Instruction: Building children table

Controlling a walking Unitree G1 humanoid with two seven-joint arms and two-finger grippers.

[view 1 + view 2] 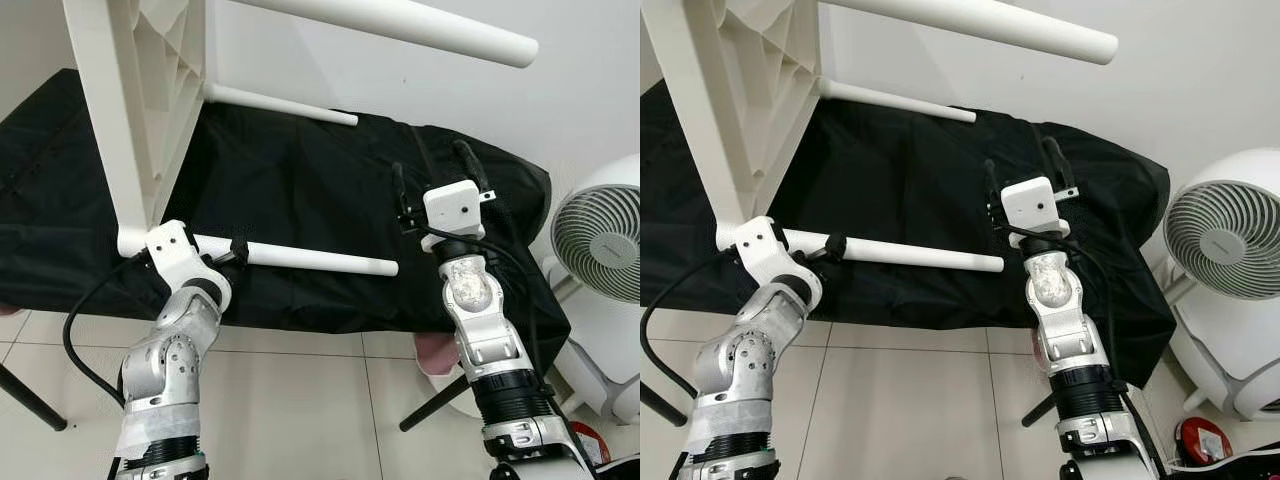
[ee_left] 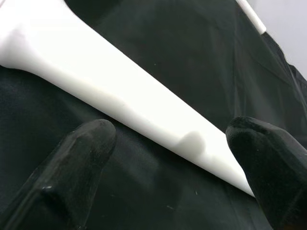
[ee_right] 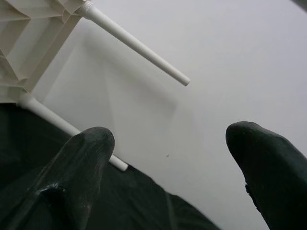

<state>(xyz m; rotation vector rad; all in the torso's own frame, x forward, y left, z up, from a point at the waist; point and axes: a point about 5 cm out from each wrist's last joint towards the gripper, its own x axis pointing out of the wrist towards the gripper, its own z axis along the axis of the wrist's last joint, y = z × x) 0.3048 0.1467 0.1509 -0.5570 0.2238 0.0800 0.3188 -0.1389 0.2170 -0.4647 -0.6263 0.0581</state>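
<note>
Two grippers are in view above a surface draped in black cloth (image 1: 300, 180). The left gripper (image 1: 238, 250) sits at the nearest white table leg (image 1: 320, 260), close to where that leg joins the tabletop; in the left wrist view its two black fingers (image 2: 76, 163) are spread, with the leg running across between them, and no contact between pad and leg can be confirmed, so the gripper is released around the leg. The right gripper (image 1: 440, 175) is raised over the cloth, well apart from the table, with its fingers (image 3: 81, 163) spread and nothing between them. The white children table (image 1: 140, 100) stands tilted on its edge on the cloth, ribbed underside facing the robot's right, its legs projecting sideways towards the right: one near leg, one farther leg (image 1: 285, 105) and one upper leg (image 1: 420, 25). A white fan (image 1: 600, 240) stands on the tiled floor (image 1: 300, 400) at the right.
</note>
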